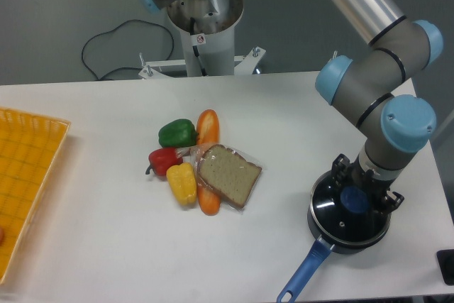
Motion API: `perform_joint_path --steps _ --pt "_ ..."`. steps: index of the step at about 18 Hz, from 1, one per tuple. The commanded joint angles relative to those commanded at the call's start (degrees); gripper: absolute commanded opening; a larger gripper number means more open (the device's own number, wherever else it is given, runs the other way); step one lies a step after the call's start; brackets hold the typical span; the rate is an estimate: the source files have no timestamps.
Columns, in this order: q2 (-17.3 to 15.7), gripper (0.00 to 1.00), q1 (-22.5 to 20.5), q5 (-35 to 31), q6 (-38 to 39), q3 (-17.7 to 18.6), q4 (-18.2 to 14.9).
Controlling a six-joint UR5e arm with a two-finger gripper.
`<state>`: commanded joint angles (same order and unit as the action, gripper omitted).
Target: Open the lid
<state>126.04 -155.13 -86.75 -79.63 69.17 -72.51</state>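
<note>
**Ana:** Camera view from the fixed mount, and the two-finger gripper [355, 199] is right down over the round dark glass lid with the metal rim [339, 219], straddling the blue round knob [354, 200] at its centre. The lid sits flat on the dark saucepan with the long blue handle [303, 276], near the table's front right corner.

**Ben:** Are the jaws closed on that knob?

**Ana:** Honestly, that can't be told from here. The black fingers flank the knob on both sides, but the wrist hides whether the pads are pressing it. The lid looks seated, rim level all round, so no lift has begun.

**Ben:** So what makes this step go well?

**Ana:** First, a firm, centred pinch on the knob, low on its neck if the fingers reach, so it won't slip out upward. Then a straight vertical pull. Any tilt would likely drag the rim against the pan and could nudge the pan along the white table [92, 246].

**Ben:** Anything in the way?

**Ana:** Not close by. The slice of brown bread in clear wrap [228, 174], the green pepper [176, 133], red pepper [164, 160], yellow pepper [182, 183] and the orange carrots [208, 128] lie clustered well apart to the left, and the yellow mesh basket [28, 175] sits at the far left edge. The nearby table edge is the thing to mind when setting the lid down.
</note>
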Motion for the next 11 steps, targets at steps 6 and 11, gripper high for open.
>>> perform_joint_path --steps 6,11 --pt "-2.0 0.56 -0.2 0.0 -0.1 1.0 -1.8" --pt "-4.2 0.56 -0.4 -0.1 -0.1 3.6 -1.7"
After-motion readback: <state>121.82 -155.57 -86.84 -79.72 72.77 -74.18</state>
